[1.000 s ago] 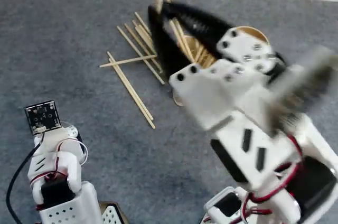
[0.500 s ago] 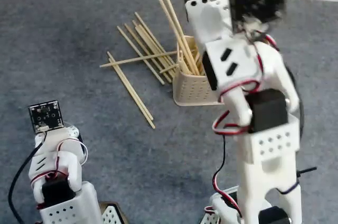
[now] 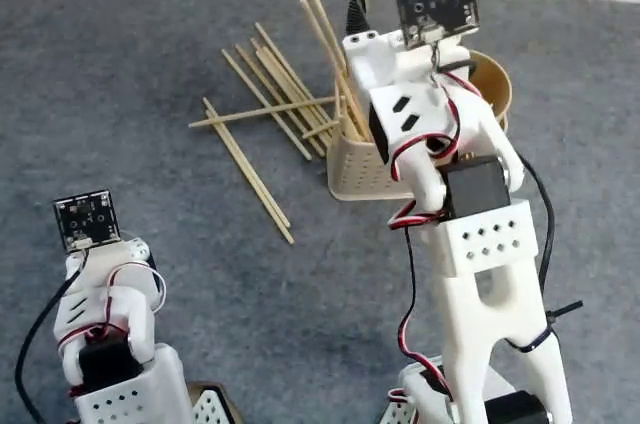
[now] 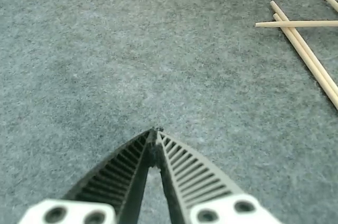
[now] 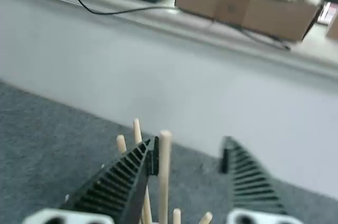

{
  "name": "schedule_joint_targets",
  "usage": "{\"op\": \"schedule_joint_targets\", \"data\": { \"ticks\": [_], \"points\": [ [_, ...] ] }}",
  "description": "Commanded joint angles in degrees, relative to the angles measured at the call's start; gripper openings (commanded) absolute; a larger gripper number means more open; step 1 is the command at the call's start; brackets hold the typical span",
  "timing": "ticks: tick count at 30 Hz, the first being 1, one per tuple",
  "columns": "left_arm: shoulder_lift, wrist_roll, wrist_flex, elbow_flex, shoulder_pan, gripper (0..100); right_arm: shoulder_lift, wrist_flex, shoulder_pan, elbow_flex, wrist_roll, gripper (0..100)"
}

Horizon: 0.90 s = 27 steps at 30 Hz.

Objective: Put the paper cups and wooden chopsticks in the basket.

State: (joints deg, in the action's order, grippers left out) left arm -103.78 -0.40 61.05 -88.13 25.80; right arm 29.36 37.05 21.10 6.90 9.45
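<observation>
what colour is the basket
Cream, an off-white with rows of small holes in its wall. The basket shows best in the high view.

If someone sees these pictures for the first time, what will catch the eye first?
The tall white right arm stands over the basket, with the right gripper open at the tips of the standing chopsticks. Next come the loose chopsticks scattered on the grey carpet beside the basket, and a brown paper cup behind the arm.
</observation>
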Motion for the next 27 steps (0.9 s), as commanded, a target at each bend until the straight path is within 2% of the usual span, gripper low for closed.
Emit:
{"op": "schedule_joint_targets", "data": {
  "ticks": [1, 7, 12, 19, 27],
  "points": [
    [-0.5, -0.6, -1.1, 0.7, 0.6, 0, 4.4, 4.7, 0.5, -5.7, 0.0, 25.5],
    [-0.5, -0.4, -2.8, 1.4, 7.3, 0, 11.5, 18.3, 11.4, -10.3, 4.8, 24.1],
    [-0.5, 2.2, -3.1, 1.5, 8.7, 0, 12.4, 24.8, 17.4, -10.1, 6.7, 24.1],
    [-0.5, 2.3, -3.1, 1.5, 8.4, 0, 9.8, 26.0, 24.7, -7.1, 6.3, 22.6],
    [-0.5, 2.2, -3.1, 1.4, 8.3, 0, -9.1, 25.8, 26.5, -5.7, 6.3, 19.9]
  ]
}}
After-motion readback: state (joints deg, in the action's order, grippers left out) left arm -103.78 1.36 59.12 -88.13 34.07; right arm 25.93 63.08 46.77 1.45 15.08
